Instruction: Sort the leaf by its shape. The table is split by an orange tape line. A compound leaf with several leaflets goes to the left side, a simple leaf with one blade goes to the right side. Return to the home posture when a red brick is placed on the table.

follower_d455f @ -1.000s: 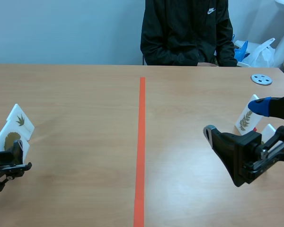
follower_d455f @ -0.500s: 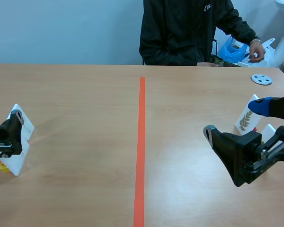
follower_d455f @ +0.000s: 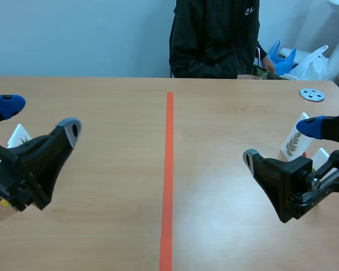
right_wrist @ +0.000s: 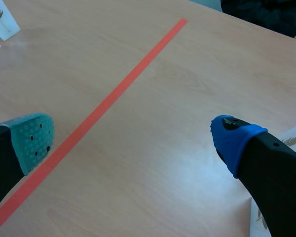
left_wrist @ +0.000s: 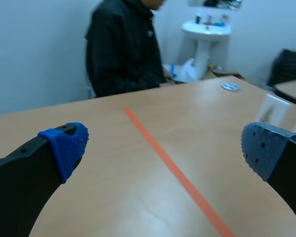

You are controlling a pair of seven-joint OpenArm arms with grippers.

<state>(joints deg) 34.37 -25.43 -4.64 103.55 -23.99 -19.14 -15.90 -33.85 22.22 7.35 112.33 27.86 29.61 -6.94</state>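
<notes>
Two white leaf cards stand at the far left of the table: one with a small dark leaf (follower_d455f: 20,137), and a second (follower_d455f: 4,201) mostly hidden behind my left arm, with only a yellow bit showing. My left gripper (follower_d455f: 39,117) hangs open above them with nothing between its fingers. It faces the orange tape line (left_wrist: 177,174). On the right, a white card with a feathery leaf (follower_d455f: 295,141) stands just behind my right gripper (follower_d455f: 279,142), which is open and holds nothing. A second white card (follower_d455f: 321,154) stands beside it.
A person in a black jacket (follower_d455f: 217,39) sits across the table. A grey disc (follower_d455f: 312,94) lies at the far right. Blue and white bags (follower_d455f: 296,61) sit beyond the table's back right edge. The tape line (follower_d455f: 168,169) runs down the middle.
My left gripper has opened, let go of the yellow-leaf card and risen, swinging toward the middle. The person's arm reached to the bags and drew back. My right arm stayed put.
</notes>
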